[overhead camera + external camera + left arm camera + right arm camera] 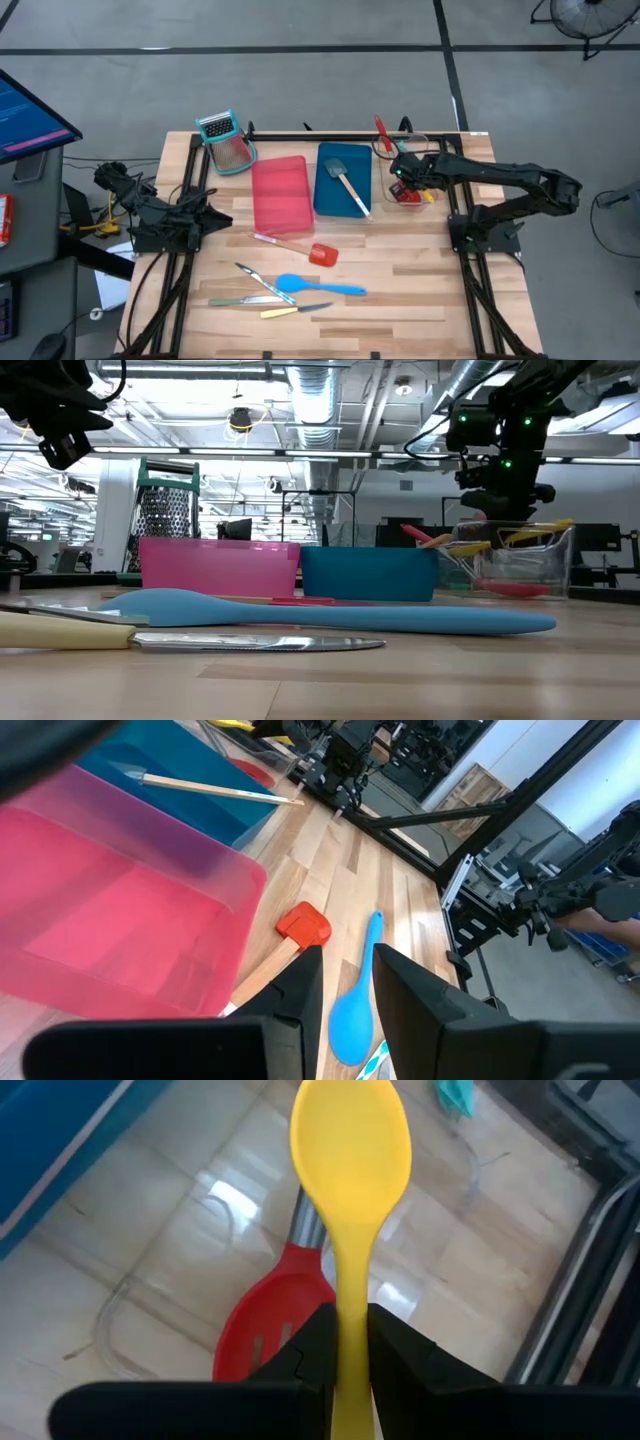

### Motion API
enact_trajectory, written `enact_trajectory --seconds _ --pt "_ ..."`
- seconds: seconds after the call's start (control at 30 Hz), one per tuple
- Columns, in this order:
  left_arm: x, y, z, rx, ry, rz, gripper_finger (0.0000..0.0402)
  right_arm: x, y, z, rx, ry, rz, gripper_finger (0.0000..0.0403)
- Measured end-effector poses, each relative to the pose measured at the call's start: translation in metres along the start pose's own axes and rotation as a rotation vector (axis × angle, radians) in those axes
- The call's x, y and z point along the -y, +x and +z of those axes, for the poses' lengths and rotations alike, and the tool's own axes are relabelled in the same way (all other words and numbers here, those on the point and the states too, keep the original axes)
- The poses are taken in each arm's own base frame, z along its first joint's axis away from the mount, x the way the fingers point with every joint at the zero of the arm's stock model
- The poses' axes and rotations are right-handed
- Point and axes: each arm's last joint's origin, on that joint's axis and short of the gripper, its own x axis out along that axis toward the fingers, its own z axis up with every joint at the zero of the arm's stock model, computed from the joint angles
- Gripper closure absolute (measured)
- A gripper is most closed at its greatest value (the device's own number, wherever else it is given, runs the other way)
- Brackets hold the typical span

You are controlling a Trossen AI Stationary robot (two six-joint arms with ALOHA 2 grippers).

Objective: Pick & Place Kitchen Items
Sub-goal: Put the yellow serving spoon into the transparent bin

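Right gripper (345, 1342): dark fingers clamped on the stem of a yellow spoon (350, 1160), smooth matte plastic with an oval bowl. The spoon's long axis runs straight out ahead of the jaws, bowl end farthest from them. Just beyond and below the jaws, inside a clear tray (405, 195) with glossy thin walls, lies a red slotted spoon (268, 1325) with a metal neck, its head nearest the jaws. In the high view this gripper (402, 180) hangs over that clear tray at the table's far right.

Left gripper (345, 985): jaws apart, holding nothing, above the table's left side. Ahead between the fingers, a blue spoon (352, 1010), smooth, lies on the pale wood-plank table (400, 290) with its handle pointing away. To one side of the jaws, a red spatula (303, 925) with a wooden handle, blade away from them. Beside it a pink tray (110, 910), translucent with rounded corners; farther off a blue tray (190, 805) holds a grey spatula (345, 182) with a pale wooden handle.
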Motion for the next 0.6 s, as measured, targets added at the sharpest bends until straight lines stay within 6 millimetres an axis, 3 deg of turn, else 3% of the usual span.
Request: enact_trajectory --seconds 0.6 --pt "0.0005 0.0 0.0005 0.004 -0.004 -0.004 0.0325 0.0023 0.001 0.0019 0.0 -0.054 0.036 0.036"
